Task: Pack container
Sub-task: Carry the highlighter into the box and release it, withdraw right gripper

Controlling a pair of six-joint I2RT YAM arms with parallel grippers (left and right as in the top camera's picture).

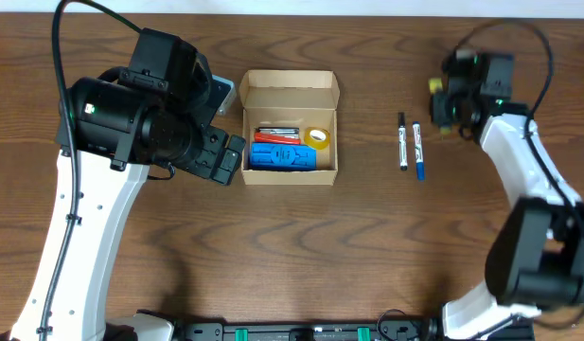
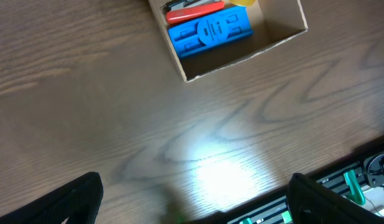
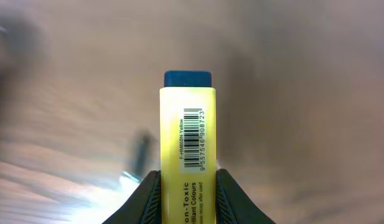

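1. One tan cardboard container (image 1: 288, 177) sat open at the centre of the overhead view, its flap folded back toward the top of the frame. Inside lay a blue plastic item (image 1: 282, 156), a red pen (image 1: 277, 139) and a yellow tape roll (image 1: 317, 137).
2. The right fingers (image 3: 148, 196) were clamped on the body of a yellow highlighter (image 3: 187, 124) with a blue cap. They were at the upper right of the overhead view, well apart from the container.
3. Two markers (image 1: 402, 142) lay side by side on the surface, between that arm and the container.
4. The left fingers (image 2: 79, 199) were spread wide and empty, hovering over bare surface just left of the container.
5. The container looked light and thin-walled. It would probably slide on the smooth wood if nudged, and buckle under a hard squeeze.
6. The safest hold seemed to be a gentle pinch over the rim of a side wall near a corner, where the folds stiffen it. The free edge of the flap would serve for closing.
7. The highlighter looked light, stiff and slick, so the grip across its flat sides seemed right.
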